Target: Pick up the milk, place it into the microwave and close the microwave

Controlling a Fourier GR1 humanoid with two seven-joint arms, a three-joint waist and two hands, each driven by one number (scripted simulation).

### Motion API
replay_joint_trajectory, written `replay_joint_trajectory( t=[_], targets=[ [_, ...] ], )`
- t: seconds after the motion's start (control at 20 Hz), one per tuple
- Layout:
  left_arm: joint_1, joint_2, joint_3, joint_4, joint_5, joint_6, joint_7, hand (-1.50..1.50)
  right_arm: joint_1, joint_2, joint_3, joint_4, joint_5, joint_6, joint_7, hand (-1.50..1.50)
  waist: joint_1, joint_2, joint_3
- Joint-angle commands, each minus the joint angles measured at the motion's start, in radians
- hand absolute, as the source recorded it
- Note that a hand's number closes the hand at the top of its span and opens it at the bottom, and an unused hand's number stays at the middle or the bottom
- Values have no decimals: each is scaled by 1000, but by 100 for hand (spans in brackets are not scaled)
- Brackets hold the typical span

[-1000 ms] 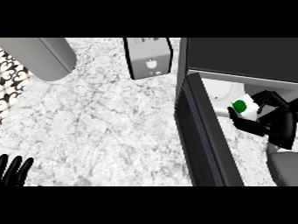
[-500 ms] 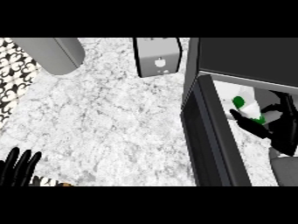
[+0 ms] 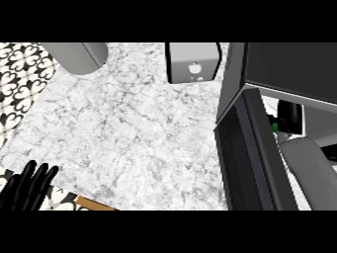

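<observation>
— Quickly, what's on your feed?

— I'm looking steeply down on a white-grey marbled counter [image 3: 127, 128]. My microwave [image 3: 302, 74] sits at the right, a dark boxy shell, with its flat black door [image 3: 247, 153] swung out toward me, edge-on.

— Milk?

— Barely visible. I see a sliver of green on the milk [image 3: 275, 127] just past the door's edge, inside the pale cavity. Most of it is hidden.

— Right hand?

— My right hand [image 3: 290, 117] is a black shape inside the cavity, right beside that green bit. I cannot tell whether it's clamped or apart. The smooth grey forearm [image 3: 313, 173] runs down from it.

— Left?

— My left hand [image 3: 28, 190] rests at the lower left edge, black fingers straight and spread, holding nothing.

— Anything else?

— A grey rounded cylinder [image 3: 76, 54] top left, a grey box with a small white mark [image 3: 194, 62] at top centre, black-and-white patterned floor [image 3: 7, 89] along the left.
</observation>
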Motion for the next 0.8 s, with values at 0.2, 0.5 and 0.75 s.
replay_joint_trajectory(
  t=[0.2, 0.5, 0.75],
  targets=[
    [-37, -17, -11, 17, -34, 25, 9, -150, -272, 55, -26, 248, -57, 173, 66, -150, -34, 2, 4],
    [-39, -43, -48, 1, -68, 58, 41, -150, -366, 39, -77, 392, -70, 237, 2, -150, -79, -3, 6],
    [-29, -53, -74, 4, -89, 66, 49, -150, -412, 32, -107, 498, -84, 292, -67, -150, -101, -8, 5]
  ],
)
